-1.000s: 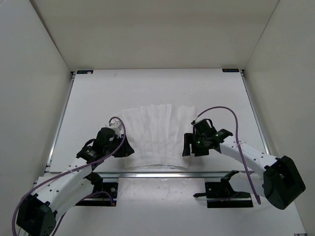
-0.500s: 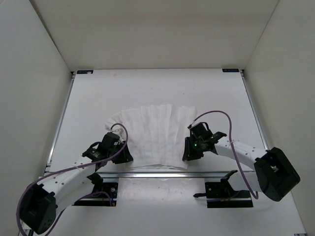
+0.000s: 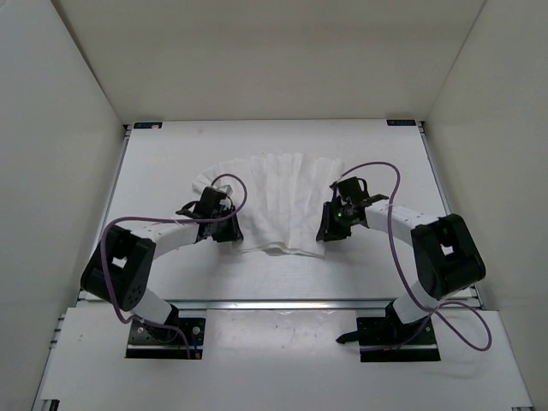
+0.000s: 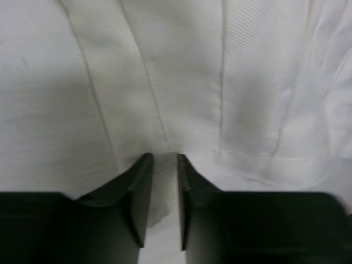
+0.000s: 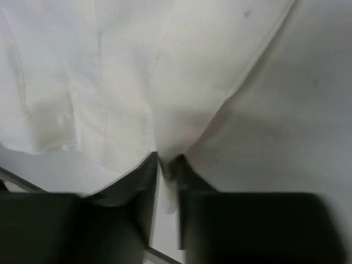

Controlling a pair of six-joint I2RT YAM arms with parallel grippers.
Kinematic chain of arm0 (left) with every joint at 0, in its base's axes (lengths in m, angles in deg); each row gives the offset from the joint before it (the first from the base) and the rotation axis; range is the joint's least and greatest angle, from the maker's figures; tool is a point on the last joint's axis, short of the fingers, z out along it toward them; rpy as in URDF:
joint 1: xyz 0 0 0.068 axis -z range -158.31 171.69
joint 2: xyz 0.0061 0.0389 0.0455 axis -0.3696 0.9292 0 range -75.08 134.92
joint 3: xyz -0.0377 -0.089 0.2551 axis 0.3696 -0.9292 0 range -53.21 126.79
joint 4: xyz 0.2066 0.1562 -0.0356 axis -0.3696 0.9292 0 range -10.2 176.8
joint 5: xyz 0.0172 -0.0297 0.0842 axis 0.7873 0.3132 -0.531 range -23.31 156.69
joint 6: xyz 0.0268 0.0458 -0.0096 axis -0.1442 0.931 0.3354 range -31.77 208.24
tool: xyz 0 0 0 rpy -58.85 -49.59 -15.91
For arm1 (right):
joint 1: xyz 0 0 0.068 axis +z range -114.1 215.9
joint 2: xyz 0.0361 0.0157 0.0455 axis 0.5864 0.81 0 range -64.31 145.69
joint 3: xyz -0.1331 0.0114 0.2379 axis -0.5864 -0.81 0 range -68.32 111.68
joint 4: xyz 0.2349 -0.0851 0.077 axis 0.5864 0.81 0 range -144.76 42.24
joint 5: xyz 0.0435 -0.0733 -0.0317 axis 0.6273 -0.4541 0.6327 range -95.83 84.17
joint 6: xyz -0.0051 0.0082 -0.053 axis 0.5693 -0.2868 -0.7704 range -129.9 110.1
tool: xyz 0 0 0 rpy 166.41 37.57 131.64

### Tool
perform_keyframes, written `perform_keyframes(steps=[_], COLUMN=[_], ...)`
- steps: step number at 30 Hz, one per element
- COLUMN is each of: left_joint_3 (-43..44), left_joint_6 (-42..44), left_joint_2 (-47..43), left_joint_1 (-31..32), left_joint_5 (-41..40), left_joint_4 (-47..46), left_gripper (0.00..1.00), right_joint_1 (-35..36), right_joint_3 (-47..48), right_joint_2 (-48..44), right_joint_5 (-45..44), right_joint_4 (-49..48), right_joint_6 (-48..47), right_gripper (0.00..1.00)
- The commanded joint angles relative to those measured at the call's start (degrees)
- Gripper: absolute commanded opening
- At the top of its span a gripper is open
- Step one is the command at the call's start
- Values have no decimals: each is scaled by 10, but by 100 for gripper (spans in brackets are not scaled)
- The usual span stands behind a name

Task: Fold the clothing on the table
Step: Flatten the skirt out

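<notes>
My left gripper (image 3: 228, 231) and right gripper (image 3: 326, 231) each clamp a near corner of the clothing (image 3: 278, 199) on the worktop (image 3: 167, 163), purple cables (image 3: 374, 165) looping alongside.

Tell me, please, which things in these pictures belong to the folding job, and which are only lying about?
Belong to the job: thin white pleated fabric garment; flat white tabletop under it; left gripper and right gripper, each pinching the garment's edge.
Only around: purple cables on the arms; white enclosure walls; thin metal rails at the table's edges.
</notes>
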Motion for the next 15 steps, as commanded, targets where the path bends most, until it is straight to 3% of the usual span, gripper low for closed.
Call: perform_keyframes(steps=[1,3,5,9,15], left_joint_3=[7,-2,-18,-47,-67], left_joint_6=[38,32,22,20,20], left_joint_2=[-1,-39,-97,-143,-112], left_joint_1=[-12,-11,-22,-33,-26], left_joint_5=[-15,-22,-23,-39,-75], left_joint_4=[16,24,24,41,58], left_gripper=[39,50,57,64,66], right_joint_1=[-7,-2,6,5,20], right_joint_3=[59,70,65,37,12], right_joint_2=[22,8,-14,-35,-28], right_joint_5=[-7,-19,-34,-48,-76], right_joint_4=[1,9,9,6,5], right_joint_6=[-39,-37,-32,-20,-8], right_gripper=[26,44,49,53,52])
